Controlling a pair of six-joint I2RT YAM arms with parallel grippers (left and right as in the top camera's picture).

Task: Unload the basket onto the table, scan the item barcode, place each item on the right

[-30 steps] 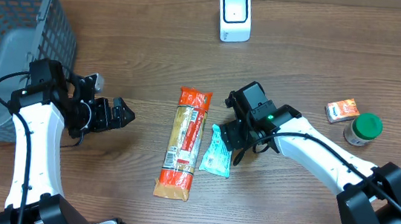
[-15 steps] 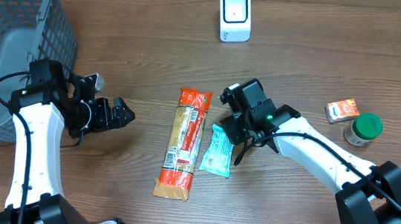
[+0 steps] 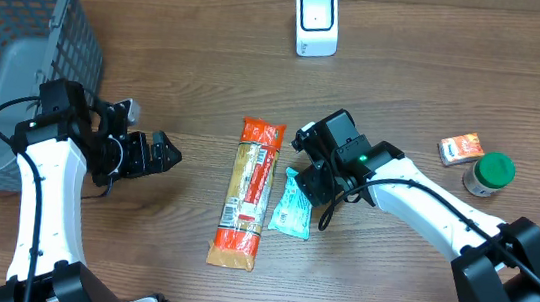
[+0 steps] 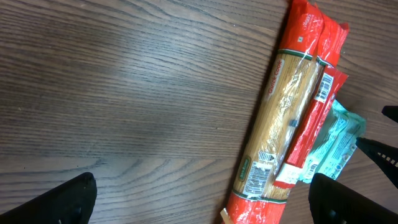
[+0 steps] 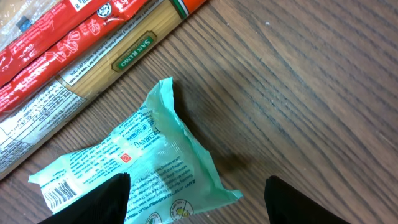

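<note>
The right gripper [image 5: 202, 200] hangs low over the table [image 3: 429, 77] with its jaws spread wide apart, and they are not pinching anything. The little green packet [image 5: 143, 168] lies flat on the wood right under these jaws, closer to one finger than to the other. Its barcode is at the end next to that finger. A long red pack of spaghetti [image 3: 250, 194] lies just past the packet, on the far side from the right jaws, with a small gap between them. The left gripper [image 3: 167, 151] has its jaws spread as wide as they go, with only bare wood between them. The spaghetti lies out in front of the left jaws, well apart from them. The white scanner [image 3: 316, 22] stands far from both sets of jaws, at the back of the table
</note>
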